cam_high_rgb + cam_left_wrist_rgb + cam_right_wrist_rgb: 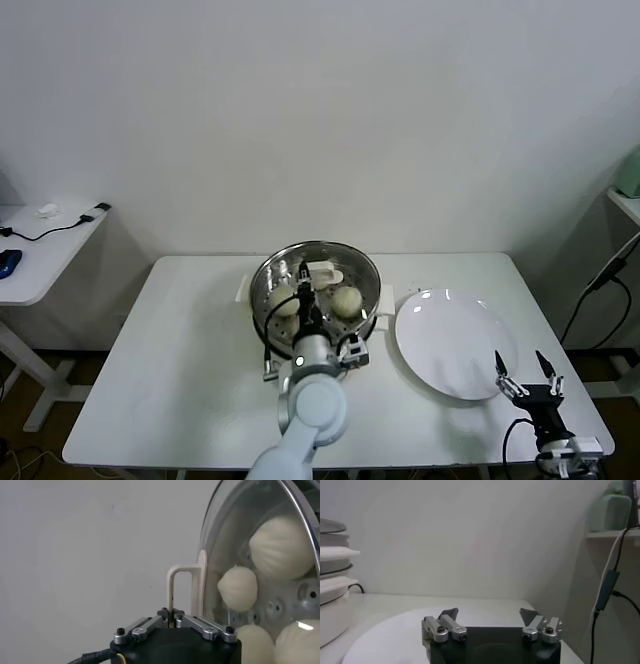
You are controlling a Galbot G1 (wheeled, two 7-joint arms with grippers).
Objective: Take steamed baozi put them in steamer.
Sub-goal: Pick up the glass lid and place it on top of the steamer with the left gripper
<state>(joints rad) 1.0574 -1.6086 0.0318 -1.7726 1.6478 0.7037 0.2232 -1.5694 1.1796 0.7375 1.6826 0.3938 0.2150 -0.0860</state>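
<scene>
The steamer point(372, 283) stands at the middle back of the white table. The round glass lid point(300, 262) lies over it, with its cream handle point(323, 272) on top. Through the glass I see several cream-white baozi point(345, 301) inside. My left gripper point(305, 293) is over the steamer's middle. In the left wrist view it point(172, 614) is shut on the lid handle point(182, 587), and the baozi point(282, 547) lie on the perforated floor point(311, 594) behind the glass. My right gripper point(527, 374) is open and empty at the plate's front right; it also shows in the right wrist view point(490, 615).
A flat white plate point(450, 340) lies right of the steamer; it also shows in the right wrist view point(395, 630). A side table point(40, 250) with cables stands at the left. A shelf point(628, 195) and a hanging cable point(600, 285) are at the right.
</scene>
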